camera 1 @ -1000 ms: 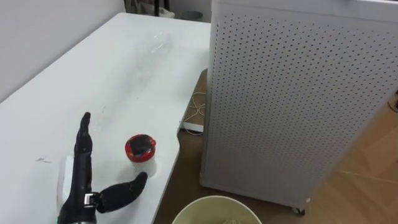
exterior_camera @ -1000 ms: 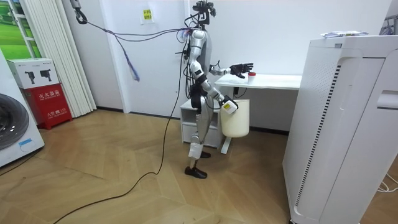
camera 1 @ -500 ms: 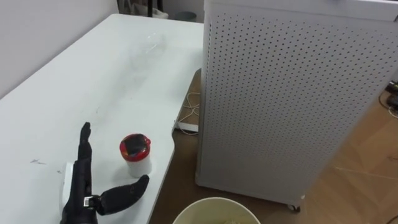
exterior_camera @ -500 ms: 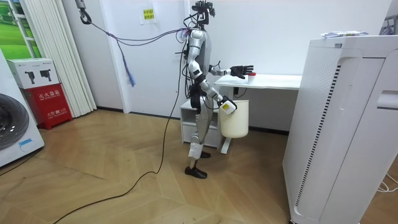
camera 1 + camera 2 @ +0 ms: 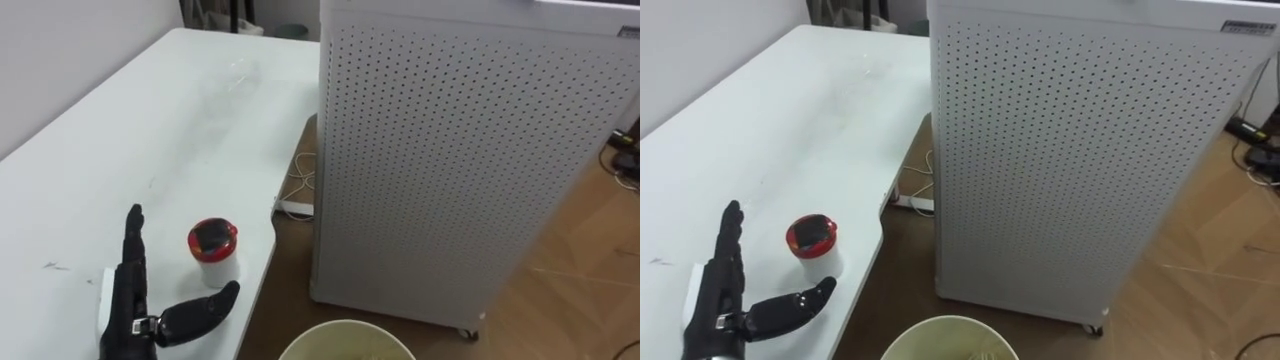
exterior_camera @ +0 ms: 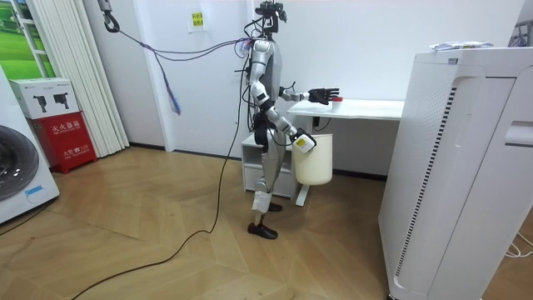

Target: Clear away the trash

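left hand [image 5: 127,302], open flat and empty, thumb spread, is held up just left of and short of the red-lidded cup [image 5: 214,254]; cup stands upright, nearest this hand.

Looks like a home-style room to me: white front-loading washing machine [image 6: 15,177], plain white desk [image 6: 372,108], tall white perforated appliance cabinet [image 5: 450,150], pale vertical blinds [image 6: 79,75], herringbone wood floor [image 6: 166,242].
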